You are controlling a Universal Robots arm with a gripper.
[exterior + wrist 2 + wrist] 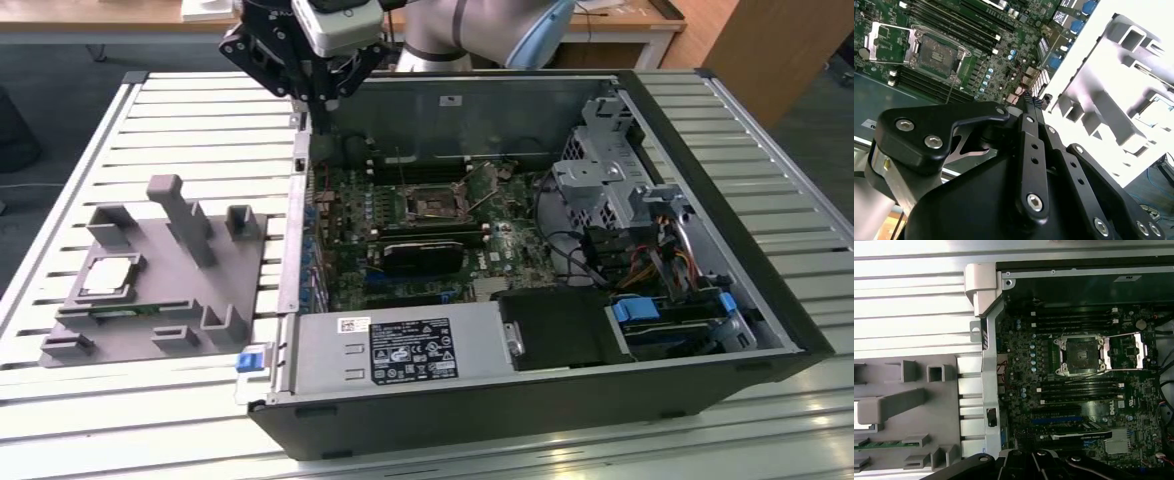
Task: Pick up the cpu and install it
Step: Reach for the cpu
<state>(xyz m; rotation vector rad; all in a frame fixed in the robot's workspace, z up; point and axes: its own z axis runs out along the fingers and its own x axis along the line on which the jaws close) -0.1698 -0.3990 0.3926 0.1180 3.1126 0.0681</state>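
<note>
Overhead, the fingers hang pressed together; the cpu lies in grey tray.

Black gripper over green motherboard with socket, grey tray beside

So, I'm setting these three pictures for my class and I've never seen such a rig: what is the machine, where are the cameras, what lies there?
The machine is a robot arm ending in a black gripper. The exterior view looks from off the arm; both wrist views come from cameras riding on it. On the slatted table lies an open computer case, its motherboard showing the dark cpu socket. At the exterior view's left a grey tray holds the cpu, not yet picked up. The gripper hovers above the case's wall nearest the tray.
</note>
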